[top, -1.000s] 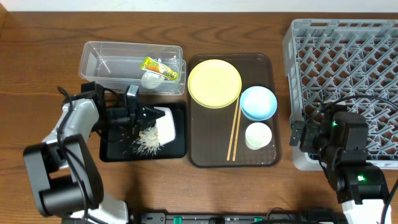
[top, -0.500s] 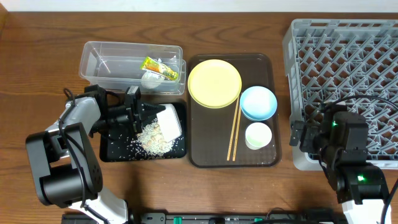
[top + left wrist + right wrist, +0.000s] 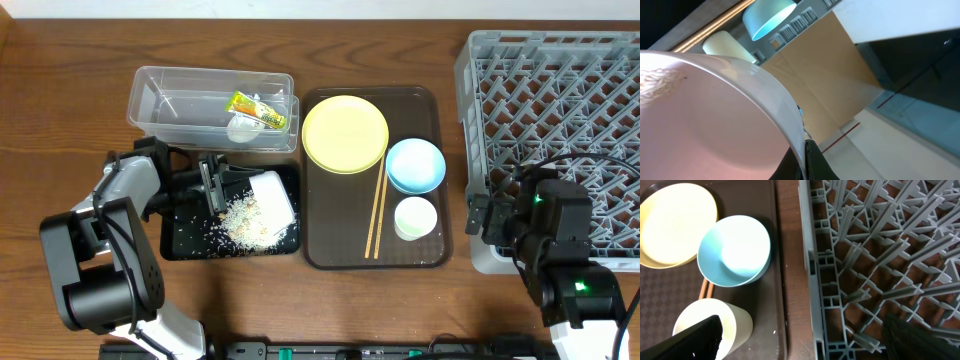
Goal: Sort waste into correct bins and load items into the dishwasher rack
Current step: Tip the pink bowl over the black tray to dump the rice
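My left gripper [image 3: 215, 187] is shut on the rim of the white-pinkish bowl [image 3: 272, 195] and holds it tipped over the black tray [image 3: 180, 243]; the bowl fills the left wrist view [image 3: 705, 125]. Rice scraps [image 3: 248, 218] lie heaped in the tray. The clear tub [image 3: 160, 100] holds the snack wrapper [image 3: 258, 109] and crumpled white paper [image 3: 241, 127]. The yellow plate [image 3: 344, 133], light blue bowl [image 3: 415, 165], white cup [image 3: 415, 218] and chopsticks [image 3: 377, 212] sit on the brown tray. My right gripper [image 3: 800, 340] is open and empty between the cup [image 3: 715, 325] and the grey rack [image 3: 560, 90].
The brown serving tray [image 3: 325, 250] lies mid-table between the bins and the rack. The rack's near-left corner [image 3: 825, 280] is directly under my right wrist. Bare wooden tabletop [image 3: 60, 120] lies to the left and along the front.
The bowl has tilted further over the black tray. The rice has fallen out of it and spread into a heap. The right arm has not moved.
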You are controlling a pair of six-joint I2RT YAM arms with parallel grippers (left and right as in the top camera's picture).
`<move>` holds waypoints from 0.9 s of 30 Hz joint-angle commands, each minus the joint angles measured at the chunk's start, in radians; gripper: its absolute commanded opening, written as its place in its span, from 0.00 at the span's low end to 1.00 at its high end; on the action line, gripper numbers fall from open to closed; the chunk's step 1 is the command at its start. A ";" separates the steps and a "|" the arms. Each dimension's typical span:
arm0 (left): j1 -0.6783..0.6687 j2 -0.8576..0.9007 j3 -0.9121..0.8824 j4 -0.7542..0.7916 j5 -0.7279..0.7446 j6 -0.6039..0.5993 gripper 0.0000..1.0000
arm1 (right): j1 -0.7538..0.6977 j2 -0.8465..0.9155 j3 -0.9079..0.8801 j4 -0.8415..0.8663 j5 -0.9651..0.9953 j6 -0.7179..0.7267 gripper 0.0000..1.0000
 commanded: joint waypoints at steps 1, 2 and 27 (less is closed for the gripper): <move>0.014 0.004 -0.004 -0.003 0.026 -0.066 0.06 | 0.010 0.000 0.021 0.002 -0.001 0.010 0.99; 0.016 0.004 -0.004 -0.003 0.026 -0.066 0.06 | 0.010 0.000 0.021 0.002 -0.001 0.010 0.99; 0.018 0.004 -0.004 0.413 0.025 0.001 0.08 | 0.010 0.000 0.021 0.002 -0.001 0.010 0.99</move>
